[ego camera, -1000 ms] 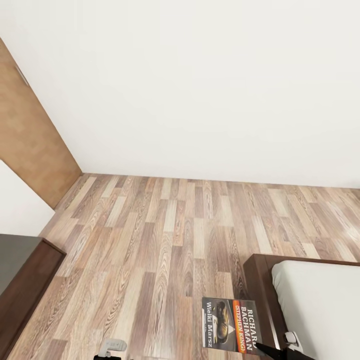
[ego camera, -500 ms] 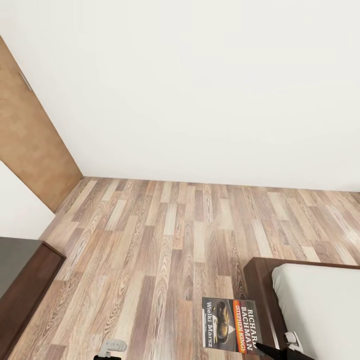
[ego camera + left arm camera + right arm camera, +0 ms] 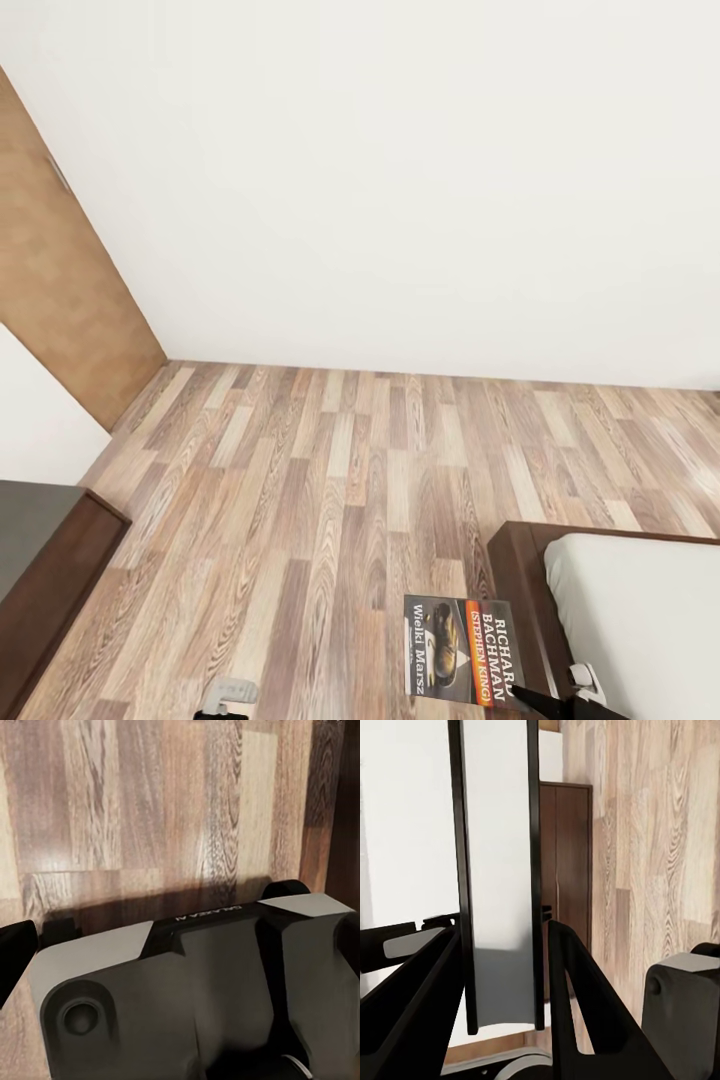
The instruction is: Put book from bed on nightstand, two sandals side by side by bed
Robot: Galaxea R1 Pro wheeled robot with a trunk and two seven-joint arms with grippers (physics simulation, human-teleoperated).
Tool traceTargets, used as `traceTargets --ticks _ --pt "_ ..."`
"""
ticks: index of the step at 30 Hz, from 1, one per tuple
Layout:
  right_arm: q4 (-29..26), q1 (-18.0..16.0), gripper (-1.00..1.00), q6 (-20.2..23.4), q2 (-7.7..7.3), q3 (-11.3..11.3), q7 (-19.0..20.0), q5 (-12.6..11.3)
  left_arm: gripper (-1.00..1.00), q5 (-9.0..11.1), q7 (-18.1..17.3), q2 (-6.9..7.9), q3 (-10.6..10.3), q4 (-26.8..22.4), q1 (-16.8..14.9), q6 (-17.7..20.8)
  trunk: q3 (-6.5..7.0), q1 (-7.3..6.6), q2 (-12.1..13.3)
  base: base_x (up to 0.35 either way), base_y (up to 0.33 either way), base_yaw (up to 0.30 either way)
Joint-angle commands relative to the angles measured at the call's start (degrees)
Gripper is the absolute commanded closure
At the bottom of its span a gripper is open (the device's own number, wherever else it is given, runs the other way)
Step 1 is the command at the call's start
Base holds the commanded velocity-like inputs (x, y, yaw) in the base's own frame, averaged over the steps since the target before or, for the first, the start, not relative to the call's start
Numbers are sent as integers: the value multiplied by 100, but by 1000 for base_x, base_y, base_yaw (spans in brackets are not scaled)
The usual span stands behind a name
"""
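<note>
The book [image 3: 462,650] is thick, with a dark cover, a picture, an orange band and white letters. In the head view it is held up low in the picture, in front of the floor and just beside the corner of the bed [image 3: 520,580]. The right gripper [image 3: 502,945] holds it. In the right wrist view the two black fingers [image 3: 577,975] press on the book from both sides, and the book [image 3: 499,870] shows edge-on as a pale, smooth block with dark thin edges.

The bed has a dark brown wood frame with a square corner. Its mattress [image 3: 640,620] is plain, pale and soft-looking, with a rounded edge.

The floor [image 3: 330,480] is made of long wood planks, some light brown and some darker, with wavy grain lines. A lot of it is bare between the bed and the wall [image 3: 400,180]. The wall is flat and white. A tan panel [image 3: 60,290] leans across the left side of the head view.

At the lower left of the head view a dark brown wood cabinet [image 3: 50,580] has a straight edge and a grey top.

The left gripper [image 3: 187,945] is grey and smooth with black parts. It hangs over the planks. It is open. A little grey bit of it [image 3: 228,692] shows at the bottom edge of the head view.
</note>
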Motion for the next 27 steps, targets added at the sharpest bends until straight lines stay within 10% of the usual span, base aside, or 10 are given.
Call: traceTargets --ticks 1,27 --pt "0 -3 100 59 -5 41 11 -45 -100 -14 -17 -8 14 7 -4 -22 2 2 -7 0 0 0" --pt "13 -3 100 59 -2 32 3 -45 -100 -16 -17 -24 14 6 -4 -20 242 2 -7 0 0 0"
